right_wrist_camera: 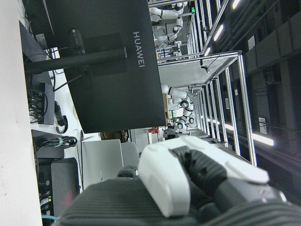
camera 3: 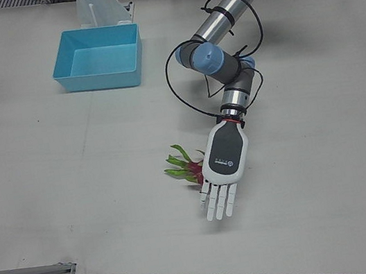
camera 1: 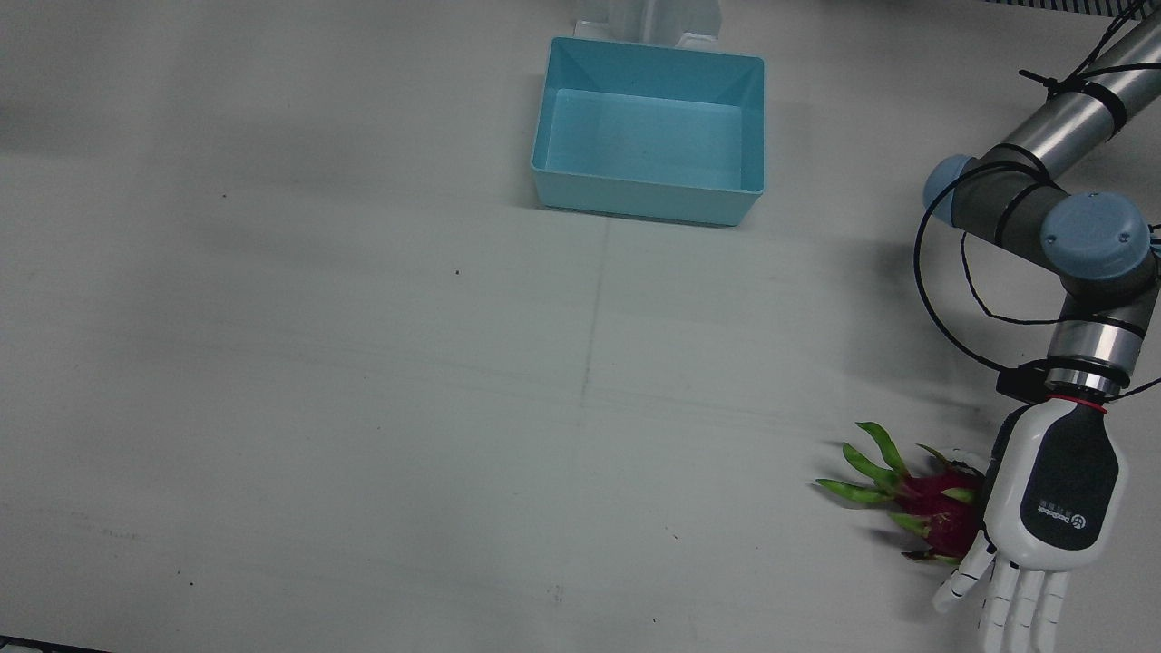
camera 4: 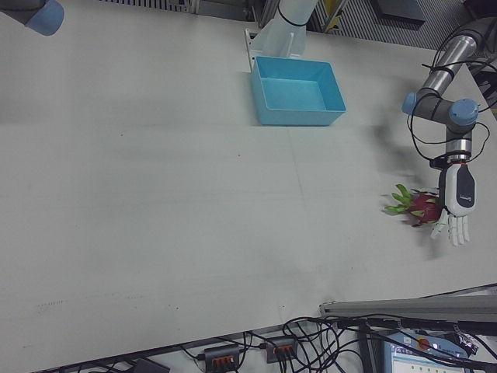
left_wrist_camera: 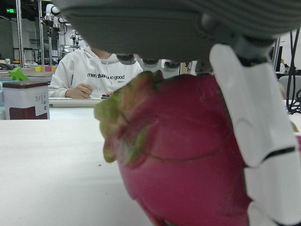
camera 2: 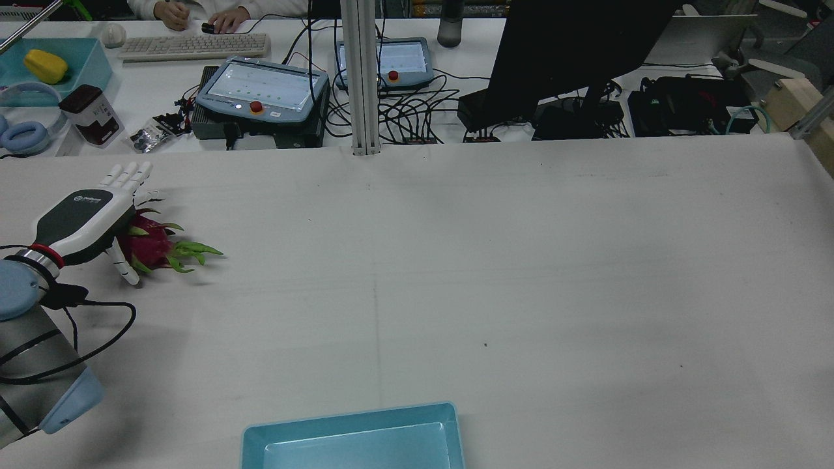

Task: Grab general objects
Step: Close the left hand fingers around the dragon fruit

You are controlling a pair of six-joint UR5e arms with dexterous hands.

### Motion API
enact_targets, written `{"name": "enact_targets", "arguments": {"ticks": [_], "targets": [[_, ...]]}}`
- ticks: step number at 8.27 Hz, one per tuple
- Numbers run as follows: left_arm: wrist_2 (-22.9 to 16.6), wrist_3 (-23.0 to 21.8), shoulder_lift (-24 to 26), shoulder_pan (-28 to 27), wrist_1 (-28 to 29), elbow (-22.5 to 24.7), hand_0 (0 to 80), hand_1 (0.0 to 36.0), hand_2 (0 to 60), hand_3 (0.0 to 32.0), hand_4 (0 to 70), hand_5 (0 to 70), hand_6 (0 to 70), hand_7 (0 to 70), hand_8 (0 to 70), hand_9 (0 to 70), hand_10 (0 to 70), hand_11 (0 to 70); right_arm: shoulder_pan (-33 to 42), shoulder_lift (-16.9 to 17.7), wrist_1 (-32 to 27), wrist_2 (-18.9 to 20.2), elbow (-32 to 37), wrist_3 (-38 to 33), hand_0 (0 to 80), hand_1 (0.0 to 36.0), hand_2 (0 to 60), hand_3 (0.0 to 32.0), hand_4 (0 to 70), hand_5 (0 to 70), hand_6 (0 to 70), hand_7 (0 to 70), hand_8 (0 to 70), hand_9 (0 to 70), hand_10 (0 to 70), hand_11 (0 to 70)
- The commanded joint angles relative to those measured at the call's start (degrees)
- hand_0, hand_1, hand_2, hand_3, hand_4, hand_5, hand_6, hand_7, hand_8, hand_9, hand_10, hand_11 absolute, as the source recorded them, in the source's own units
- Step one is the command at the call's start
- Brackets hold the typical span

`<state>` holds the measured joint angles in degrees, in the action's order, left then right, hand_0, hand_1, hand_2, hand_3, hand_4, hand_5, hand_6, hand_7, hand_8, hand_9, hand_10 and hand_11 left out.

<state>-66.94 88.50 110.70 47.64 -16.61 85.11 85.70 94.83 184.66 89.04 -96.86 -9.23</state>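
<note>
Glossy, leafy-scaled magenta dragon fruit (camera 1: 939,515)

The table (camera 1: 363,408) has a matt, pale surface with faint scuffs. The bin (camera 1: 648,131) looks like smooth light-blue plastic with a slight sheen. The dragon fruit (left_wrist_camera: 188,160) has smooth, waxy magenta skin with green scales. The left hand (camera 1: 1043,517) has glossy white plastic shells and a matt dark back panel. The left arm (camera 1: 1070,118) has brushed-metal tubes and blue plastic caps.

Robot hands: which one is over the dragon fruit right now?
The left hand, fingers extended, above the dragon fruit; the right hand is nowhere near it.
</note>
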Motion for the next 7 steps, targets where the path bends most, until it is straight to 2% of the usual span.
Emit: {"name": "enact_targets", "arguments": {"ticks": [1,2,4,5,6,7], "targets": [[0.84,0.0,0.04,0.0,0.0,-0.04,44.7,32.0,60.0,0.0,25.3,70.0,12.9,23.2,1.5,3.2,1.5,3.8,0.0,0.0,0.0,-0.01,0.0,0.0,0.0,0.0,0.0,0.0,0.0,0.0,0.0,0.0,0.0,0.0,0.0,0.0],[0.84,0.0,0.04,0.0,0.26,-0.04,43.0,32.1,60.0,0.0,25.9,70.0,19.1,33.9,2.8,6.0,3.8,7.1,0.0,0.0,-0.09,-0.01,0.0,0.0,0.0,0.0,0.0,0.0,0.0,0.0,0.0,0.0,0.0,0.0,0.0,0.0],[1.97,0.0,-0.05,0.0,1.13,-0.12,44.2,35.3,60.0,0.0,28.4,70.0,18.3,32.3,2.8,7.1,4.0,7.5,0.0,0.0,0.0,-0.01,0.0,0.0,0.0,0.0,0.0,0.0,0.0,0.0,0.0,0.0,0.0,0.0,0.0,0.0],[3.64,0.0,-0.14,-0.09,1.31,-0.12,43.7,35.6,60.0,0.0,28.4,70.0,19.7,34.9,4.1,9.1,4.8,8.6,0.08,0.0,-0.09,-0.01,0.0,0.0,0.0,0.0,0.0,0.0,0.0,0.0,0.0,0.0,0.0,0.0,0.0,0.0],[3.65,-0.26,-0.14,0.0,1.84,-0.04,42.7,36.0,60.0,0.0,30.0,70.0,25.3,41.8,8.0,14.3,6.3,10.8,0.0,0.0,0.0,-0.01,0.0,0.0,0.0,0.0,0.0,0.0,0.0,0.0,0.0,0.0,0.0,0.0,0.0,0.0],[3.65,-0.61,-0.14,0.35,2.19,0.75,41.4,35.9,60.0,0.0,32.7,70.0,33.0,49.5,14.1,22.2,10.2,16.4,0.08,0.0,0.0,0.08,0.0,0.0,0.0,0.0,0.0,0.0,0.0,0.0,0.0,0.0,0.0,0.0,0.0,0.0]]}}
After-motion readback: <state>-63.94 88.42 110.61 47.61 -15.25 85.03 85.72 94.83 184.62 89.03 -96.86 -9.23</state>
